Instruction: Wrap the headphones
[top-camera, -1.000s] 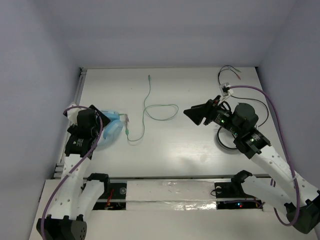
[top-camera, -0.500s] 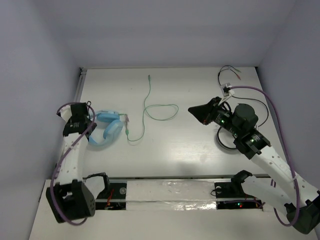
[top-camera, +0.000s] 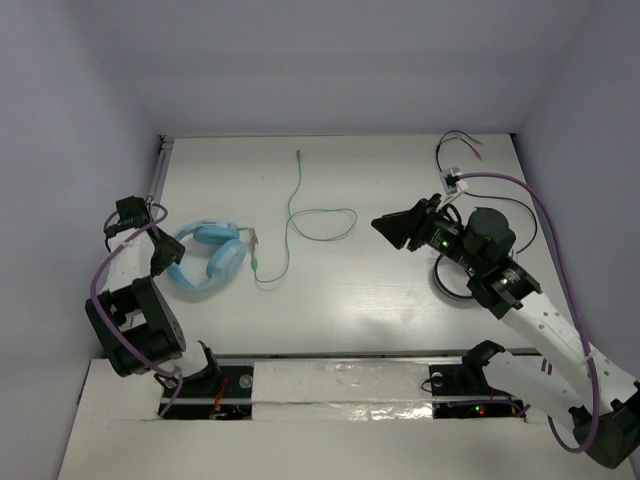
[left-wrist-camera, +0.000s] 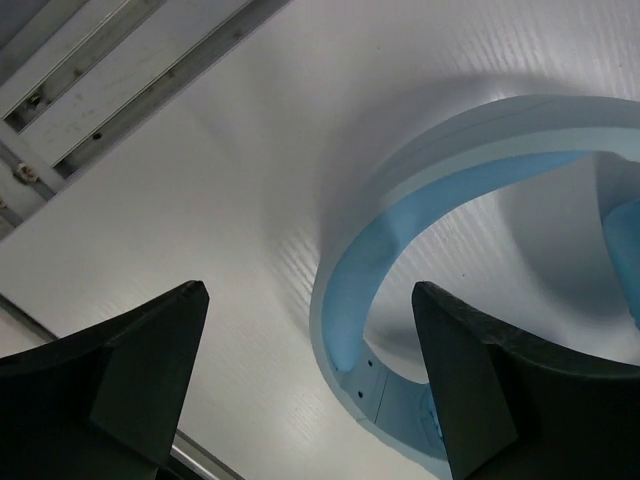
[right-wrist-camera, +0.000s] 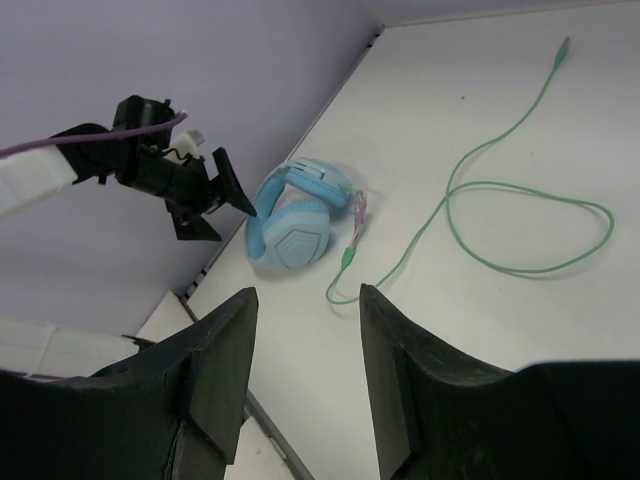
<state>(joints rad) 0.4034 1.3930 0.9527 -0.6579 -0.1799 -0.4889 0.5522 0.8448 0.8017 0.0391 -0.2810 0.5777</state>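
Observation:
The light blue headphones (top-camera: 205, 256) lie flat at the table's left, ear cups side by side and headband arching toward the left edge. Their pale green cable (top-camera: 322, 224) runs right from the cups, makes a loop, and ends in a plug at the far middle. My left gripper (top-camera: 166, 254) is open and empty, just left of the headband. In the left wrist view the headband (left-wrist-camera: 480, 150) lies between and beyond the left gripper's (left-wrist-camera: 308, 290) fingers. My right gripper (top-camera: 386, 226) is open and empty, in the air right of the loop. The right wrist view shows the right gripper (right-wrist-camera: 307, 292), headphones (right-wrist-camera: 295, 230) and cable (right-wrist-camera: 480, 185).
A round black-and-white coil (top-camera: 452, 276) lies under my right arm. A thin black cable with coloured tips (top-camera: 460, 146) and a small white plug (top-camera: 455, 180) are at the far right. A metal rail (top-camera: 160, 170) runs along the table's left edge, with walls close around.
My left arm has swung back and to the left, off the headphones, which now lie uncovered. The right gripper has hardly moved.

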